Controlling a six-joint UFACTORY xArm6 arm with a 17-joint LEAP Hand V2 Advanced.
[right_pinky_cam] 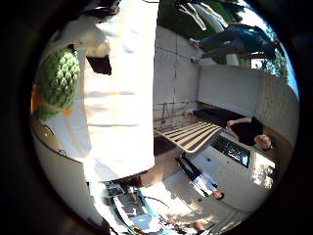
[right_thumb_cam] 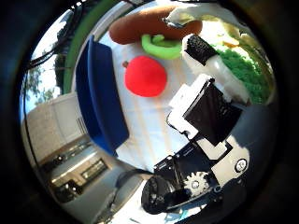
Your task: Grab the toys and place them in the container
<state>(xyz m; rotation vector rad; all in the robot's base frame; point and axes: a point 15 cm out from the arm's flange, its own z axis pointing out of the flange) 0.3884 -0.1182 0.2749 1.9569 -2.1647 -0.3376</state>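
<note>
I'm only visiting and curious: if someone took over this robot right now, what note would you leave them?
Right hand: fingers reach the green bumpy toy; whether they grip it can't be told.
Red toy, brown toy and green curved toy lie on the white cloth, beside the blue container.
Done: no toy seen in the container.
Left: all toys.

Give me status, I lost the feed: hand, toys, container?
Hand curled on green bumpy toy. Red toy, brown toy on white cloth. Blue container beside them, nothing blocking.
</note>
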